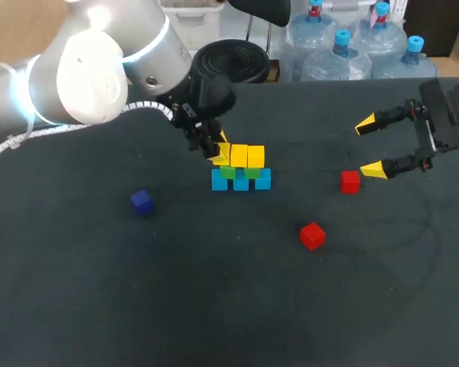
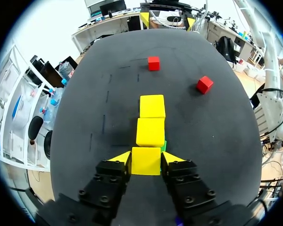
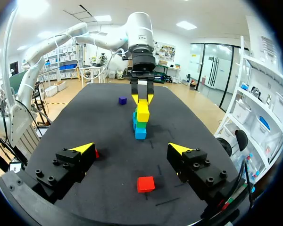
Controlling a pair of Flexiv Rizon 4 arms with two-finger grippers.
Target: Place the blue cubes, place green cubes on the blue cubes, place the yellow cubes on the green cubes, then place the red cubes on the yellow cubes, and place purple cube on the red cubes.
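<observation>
Three yellow cubes (image 1: pixel 239 155) make the top row of the little stack in the upper middle of the head view. Two of them sit side by side on the green cubes (image 1: pixel 239 173). The third yellow cube (image 1: pixel 221 153), at the left end of the row, is gripped by our left claw (image 1: pixel 214 149). From the left wrist we see this cube tight between the two yellow fingertips (image 2: pixel 121 157), one on each side. The other two yellow ones are in a line just ahead of it, and a thin bit of green shows under them. We cannot tell if the held cube already rests on what is under it. Under the green cubes, three blue cubes (image 1: pixel 241 181) stand in a row on the dark table (image 1: pixel 214 306). One red cube (image 1: pixel 350 181) lies right of the middle, just beside the lower fingertip of our right claw (image 1: pixel 362 148), and as far as we can see they do not touch. A second red cube (image 1: pixel 312 235) lies lower down, a little right of the middle of the view, well apart from the stack. Our right claw hangs at the right side with its fingers spread wide. One purple cube (image 1: pixel 141 202) sits alone left of the middle, well apart from the stack.
</observation>
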